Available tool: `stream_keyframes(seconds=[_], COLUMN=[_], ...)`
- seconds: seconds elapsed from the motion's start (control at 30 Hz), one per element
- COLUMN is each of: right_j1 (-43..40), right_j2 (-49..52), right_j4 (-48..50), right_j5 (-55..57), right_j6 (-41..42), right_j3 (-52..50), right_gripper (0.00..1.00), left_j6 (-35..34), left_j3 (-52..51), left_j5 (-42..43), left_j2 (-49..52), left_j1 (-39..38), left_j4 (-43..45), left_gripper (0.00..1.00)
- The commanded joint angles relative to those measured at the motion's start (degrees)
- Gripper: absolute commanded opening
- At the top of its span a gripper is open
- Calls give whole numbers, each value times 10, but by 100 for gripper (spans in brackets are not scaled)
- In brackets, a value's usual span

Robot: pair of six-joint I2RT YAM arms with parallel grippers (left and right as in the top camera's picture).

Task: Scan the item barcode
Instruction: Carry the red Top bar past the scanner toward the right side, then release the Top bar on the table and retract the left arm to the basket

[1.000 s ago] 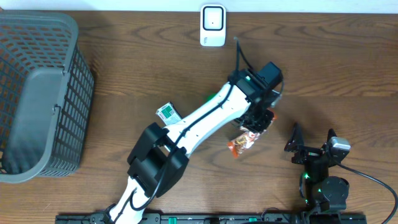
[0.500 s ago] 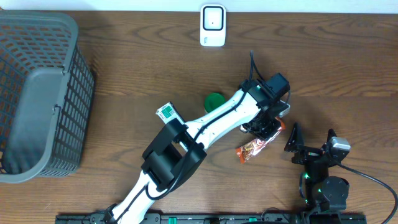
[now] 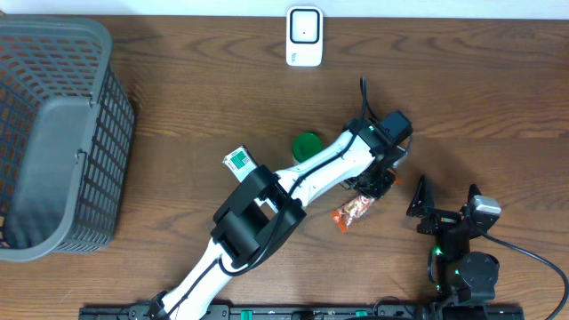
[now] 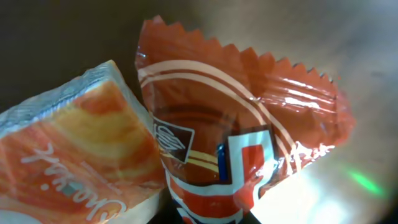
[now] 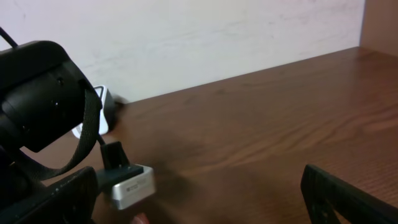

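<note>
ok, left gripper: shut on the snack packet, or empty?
Shut on the snack packet: left gripper pinches its middle; packet fills the wrist view.

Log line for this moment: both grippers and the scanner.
left gripper: shut on orange foil snack packet | right gripper: open, empty | white barcode scanner: apart from packet

Seen from overhead, the left claw [image 3: 374, 184] has its fingertips hidden under its own wrist, and they cover the middle of the snack packet [image 3: 353, 211]. Left of the packet, the left arm [image 3: 313, 169] hides part of a green disc [image 3: 307, 143]. Up close, the packet's print is sharp and its lower end is cut off.
</note>
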Motion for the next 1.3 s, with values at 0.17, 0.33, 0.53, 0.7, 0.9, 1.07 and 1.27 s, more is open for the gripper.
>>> stream_keyframes(seconds=[0.17, 0.33, 0.53, 0.7, 0.9, 1.07, 1.27], right_j1=[-7, -7, -7, -7, -7, -7, -6], right_j2=[-3, -3, -3, -3, -3, -3, -3], right_j4=[-2, -2, -2, -2, -2, -2, -7], right_j5=[-1, -1, -1, -1, -1, -25, -97], right_j6=[-7, -7, -8, -8, -7, -6, 30], right_j3=[-1, -1, -1, -1, -1, -1, -1], right_gripper=[99, 99, 99, 99, 99, 99, 99], left_j6=[-16, 14, 23, 23, 23, 23, 23], left_j3=[-2, 12, 13, 13, 14, 14, 14], left_j5=[-134, -99, -73, -65, -78, -160, -280], left_j2=[0, -23, -108, -183, -289, -416, -564], left_j1=[47, 57, 34, 9, 20, 62, 149], left_j4=[-3, -30, -44, -38, -26, -1, 83], left_gripper=[17, 64, 79, 84, 84, 84, 84])
